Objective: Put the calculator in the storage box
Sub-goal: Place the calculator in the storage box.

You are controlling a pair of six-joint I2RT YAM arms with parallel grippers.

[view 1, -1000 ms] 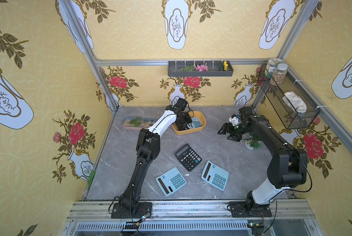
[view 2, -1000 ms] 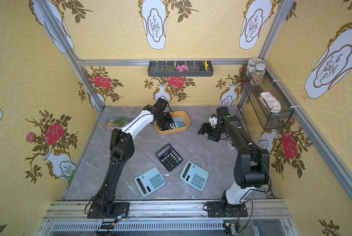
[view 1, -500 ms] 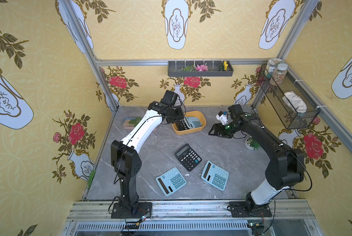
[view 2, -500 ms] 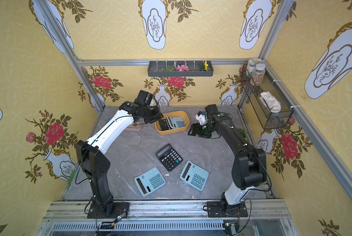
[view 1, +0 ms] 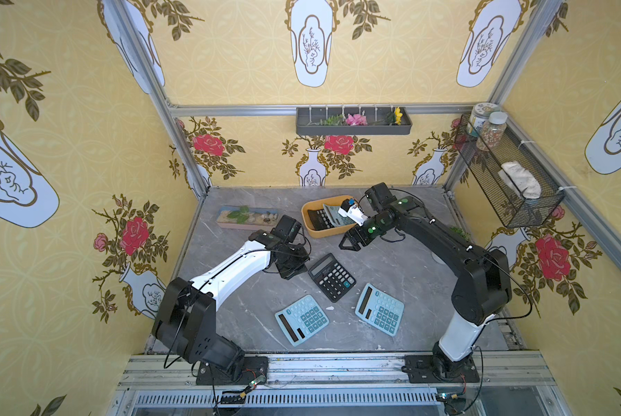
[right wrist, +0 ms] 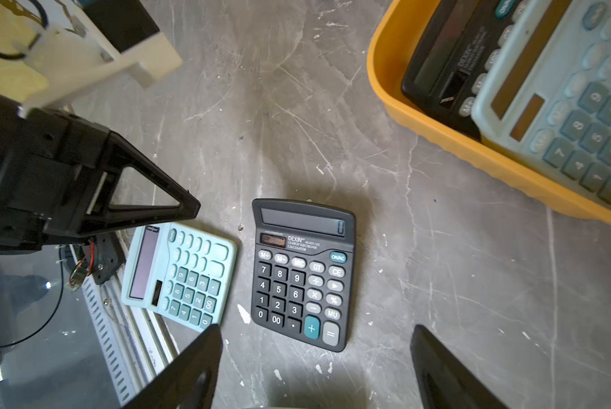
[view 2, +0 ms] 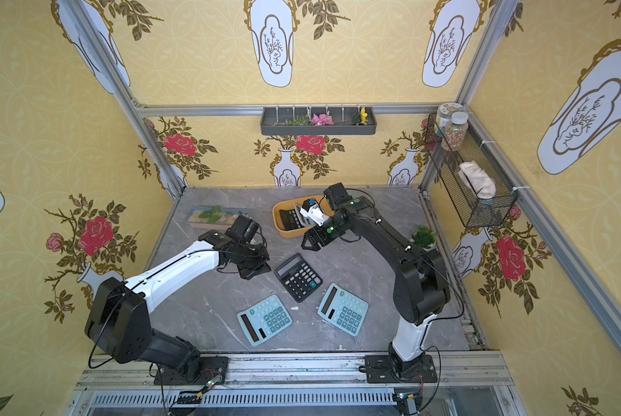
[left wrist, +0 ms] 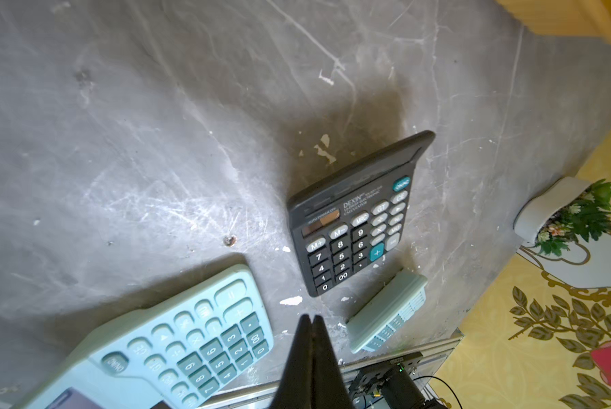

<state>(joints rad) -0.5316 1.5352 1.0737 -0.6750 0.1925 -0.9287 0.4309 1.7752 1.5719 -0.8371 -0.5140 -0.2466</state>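
Risk watch | black calculator lies flat on the table, outside the storage box | right gripper spread wide, empty, hovering near it; left gripper pressed shut on nothing | box already holds two — a third may perch crooked, slide out

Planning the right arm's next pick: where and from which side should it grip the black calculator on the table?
Probably from straight above, pinching the black calculator across its two long side edges at mid-body: it lies flat, keys up, with bare table beside both edges. The open right gripper hovers nearby.
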